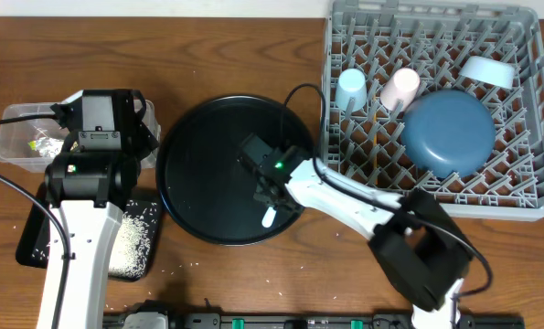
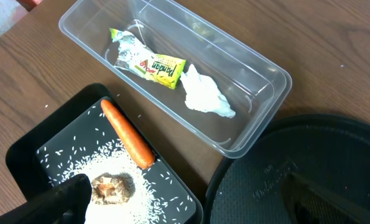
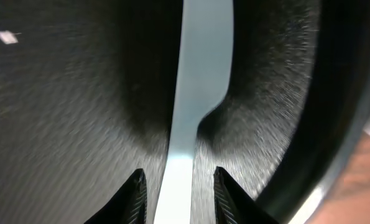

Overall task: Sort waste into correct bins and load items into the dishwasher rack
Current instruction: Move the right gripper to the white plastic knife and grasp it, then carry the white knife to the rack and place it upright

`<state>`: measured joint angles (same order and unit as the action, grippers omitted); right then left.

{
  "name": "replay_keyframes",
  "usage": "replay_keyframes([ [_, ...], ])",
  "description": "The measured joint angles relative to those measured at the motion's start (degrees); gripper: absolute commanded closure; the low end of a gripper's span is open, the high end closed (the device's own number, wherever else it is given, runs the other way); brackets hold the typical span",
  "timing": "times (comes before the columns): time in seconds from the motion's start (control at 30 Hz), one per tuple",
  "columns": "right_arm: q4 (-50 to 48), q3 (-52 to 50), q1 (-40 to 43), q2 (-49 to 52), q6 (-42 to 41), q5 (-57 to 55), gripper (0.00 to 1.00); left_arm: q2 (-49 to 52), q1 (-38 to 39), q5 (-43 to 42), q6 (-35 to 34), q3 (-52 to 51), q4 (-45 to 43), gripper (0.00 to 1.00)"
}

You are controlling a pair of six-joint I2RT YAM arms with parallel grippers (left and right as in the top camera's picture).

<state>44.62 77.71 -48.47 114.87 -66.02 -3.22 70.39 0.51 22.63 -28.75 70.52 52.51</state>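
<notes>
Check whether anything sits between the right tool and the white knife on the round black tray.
Nothing visible does. The right tool straddles the handle of the white knife, one fingertip on each side with a thin gap to it. Only the round black tray lies beneath.

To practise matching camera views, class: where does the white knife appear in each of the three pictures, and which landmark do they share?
Overhead: the white knife lies near the lower right edge of the round black tray.
Left wrist: not in it.
Right wrist: centre, running top to bottom.
Shared landmark: the round black tray, seen in all three.
</notes>
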Motion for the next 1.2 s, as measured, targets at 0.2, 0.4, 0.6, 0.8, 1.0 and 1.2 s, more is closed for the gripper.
replay_keyframes([
  [0.2, -0.9, 0.0, 0.0, 1.3, -1.2, 0.0, 0.76, 0.0, 0.0, 0.0, 0.0, 0.0, 0.0, 0.02],
  [0.4, -1.7, 0.0, -0.2, 1.4, -1.9, -0.3, 0.99, 0.0, 0.0, 0.0, 0.0, 0.0, 0.0, 0.02],
  [0.6, -1.7, 0.0, -0.2, 1.4, -0.9, -0.2, 0.99, 0.0, 0.0, 0.0, 0.0, 0.0, 0.0, 0.02],
  [0.8, -0.9, 1.4, -0.2, 1.4, 4.1, -0.1, 0.99, 0.0, 0.0, 0.0, 0.0, 0.0, 0.0, 0.02],
  [1.0, 2.4, 5.0, -0.2, 0.3, 10.3, -1.7, 0.99, 0.0, 0.0, 0.0, 0.0, 0.0, 0.0, 0.02],
  [1.2, 2.7, 6.5, -0.1, -4.7, 14.4, -2.9, 0.99, 0.0, 0.0, 0.0, 0.0, 0.0, 0.0, 0.02],
])
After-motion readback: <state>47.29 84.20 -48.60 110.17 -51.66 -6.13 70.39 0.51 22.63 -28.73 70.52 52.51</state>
